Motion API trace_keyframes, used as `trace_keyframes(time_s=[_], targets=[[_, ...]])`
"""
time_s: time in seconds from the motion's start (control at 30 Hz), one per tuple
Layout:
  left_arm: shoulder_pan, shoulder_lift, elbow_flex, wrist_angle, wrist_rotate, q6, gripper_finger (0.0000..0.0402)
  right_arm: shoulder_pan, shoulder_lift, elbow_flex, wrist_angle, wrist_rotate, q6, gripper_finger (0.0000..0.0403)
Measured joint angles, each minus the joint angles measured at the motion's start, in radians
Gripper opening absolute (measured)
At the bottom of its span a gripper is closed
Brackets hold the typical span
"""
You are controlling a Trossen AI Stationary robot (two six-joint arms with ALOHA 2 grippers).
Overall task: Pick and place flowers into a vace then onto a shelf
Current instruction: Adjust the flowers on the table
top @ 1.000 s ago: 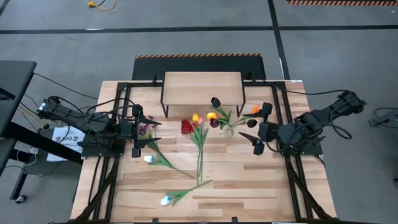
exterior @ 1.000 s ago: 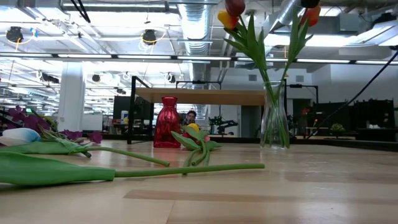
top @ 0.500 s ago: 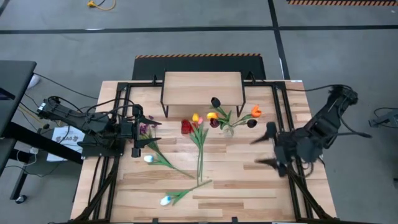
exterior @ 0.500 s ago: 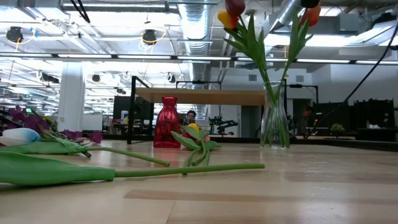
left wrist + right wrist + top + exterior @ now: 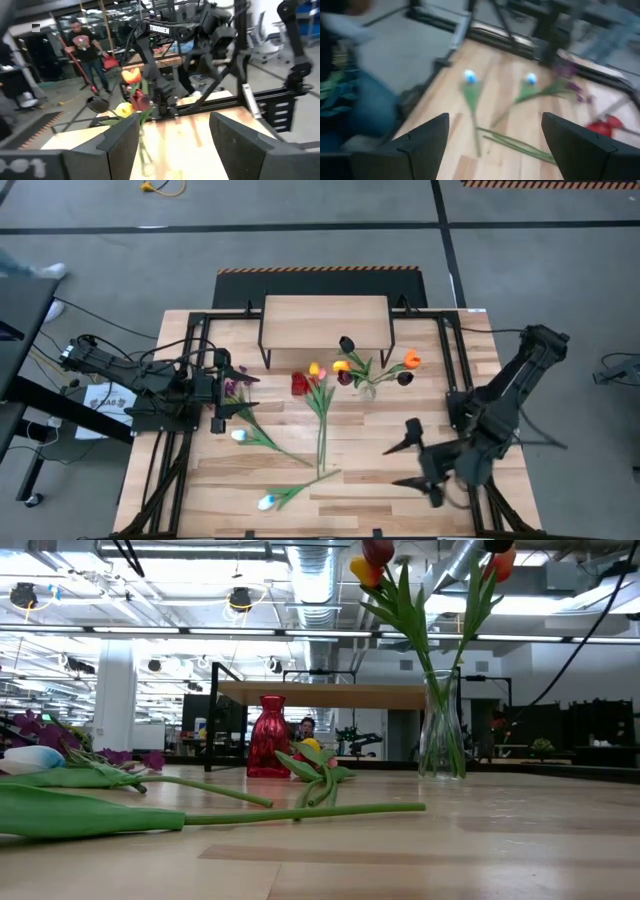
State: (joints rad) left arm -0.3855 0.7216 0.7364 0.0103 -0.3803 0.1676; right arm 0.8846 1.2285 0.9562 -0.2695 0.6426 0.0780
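By the desk's left edge the left claw [image 5: 222,396] waits with fingers parted and nothing in them, the purple blossoms [image 5: 233,388] just beside it. The loose tulips [image 5: 322,435] lie across the desk's middle, stems running roughly from back to front, one white head [image 5: 265,502] near the front edge. The right claw [image 5: 410,465], spread wide and empty, hangs over the front right part of the desk facing left toward those stems, so it looks the nearer arm for them; the vase [image 5: 367,387] stands behind it, just before the shelf [image 5: 325,320].
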Motion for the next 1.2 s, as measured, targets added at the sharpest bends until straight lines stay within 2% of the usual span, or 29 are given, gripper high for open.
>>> trace_keyframes(time_s=[0.17, 0.33, 0.5, 0.67, 0.8, 1.1, 1.2], targets=[[0.000, 0.000, 0.000, -0.006, 0.117, -0.082, 0.0232, -0.023, 0.129, 0.000, 0.128, 0.107, 0.168, 0.0311], [0.000, 0.000, 0.000, -0.006, 0.251, -0.127, 0.0232, -0.012, 0.235, 0.000, 0.229, 0.160, 0.355, 0.0311], [0.000, 0.000, 0.000, -0.005, 0.348, -0.157, 0.0232, 0.004, 0.386, 0.000, 0.339, 0.298, 0.572, 0.0311], [0.000, 0.000, 0.000, -0.004, 0.353, -0.172, 0.0232, -0.017, 0.559, 0.000, 0.431, 0.448, 0.803, 0.0311], [0.000, 0.000, 0.000, -0.003, 0.327, -0.173, 0.0232, -0.063, 0.693, 0.000, 0.542, 0.513, 0.865, 0.0311], [0.000, 0.000, 0.000, -0.082, 0.314, -0.185, 0.0232, -0.238, 0.906, 0.002, 0.827, 0.473, 0.868, 0.0311], [0.000, 0.000, 0.000, -0.129, 0.314, -0.205, 0.0232, -0.277, 0.948, 0.025, 0.830, 0.469, 0.881, 0.0310]])
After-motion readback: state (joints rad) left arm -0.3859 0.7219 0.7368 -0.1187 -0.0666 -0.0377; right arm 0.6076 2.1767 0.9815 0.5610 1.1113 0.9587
